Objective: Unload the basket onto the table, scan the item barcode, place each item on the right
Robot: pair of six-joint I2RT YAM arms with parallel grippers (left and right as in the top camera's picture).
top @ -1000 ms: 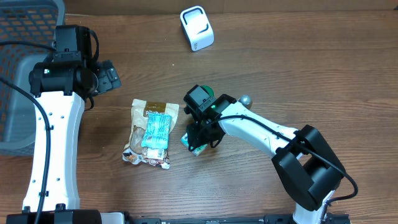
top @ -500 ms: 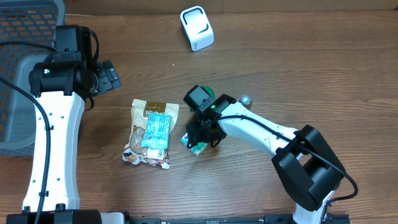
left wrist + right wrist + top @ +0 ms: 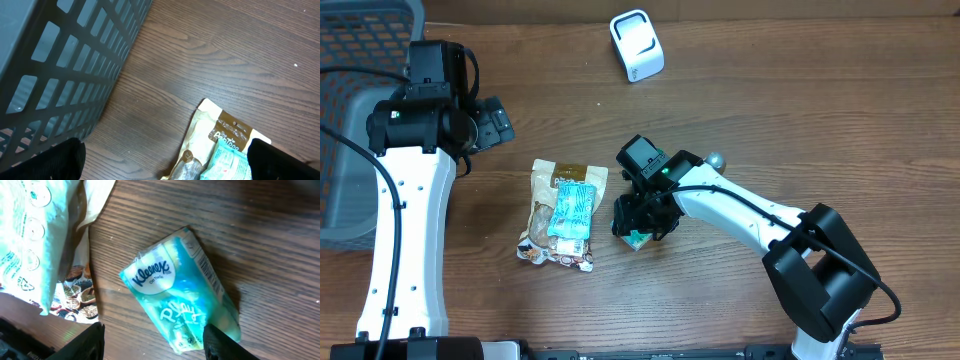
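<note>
At the left edge of the tabletop (image 3: 880,110) I had the grey basket (image 3: 350,120), and just beside it the left gripper (image 3: 492,124) hung with its jaws spread as wide as they go, holding nothing. Its own camera showed only the basket wall and the top of the snack bag (image 3: 220,145) below it.

The snack bag (image 3: 545,225) lay flat left of the middle of the tabletop, with a teal packet (image 3: 571,208) on top of it. Neither arm was touching them.

Just right of the bag, toward the near edge, lay the tissue pack (image 3: 638,238), which I took to be the item to scan. The right gripper (image 3: 642,215) was low over it. In the right wrist view the pack (image 3: 180,300) lay flat on the wood with the fingers (image 3: 90,340) standing apart on either side of its near end, jaws spread and not pinching it. Fine dark lines along the pack's right edge might have been the barcode; I could not be sure.

The white scanner (image 3: 637,45) stood near the far edge, well apart from the pack.

By my reading, nothing was done yet: the pack was not gripped. Grasping, lifting, carrying it to the scanner and turning the code toward it were all left.
</note>
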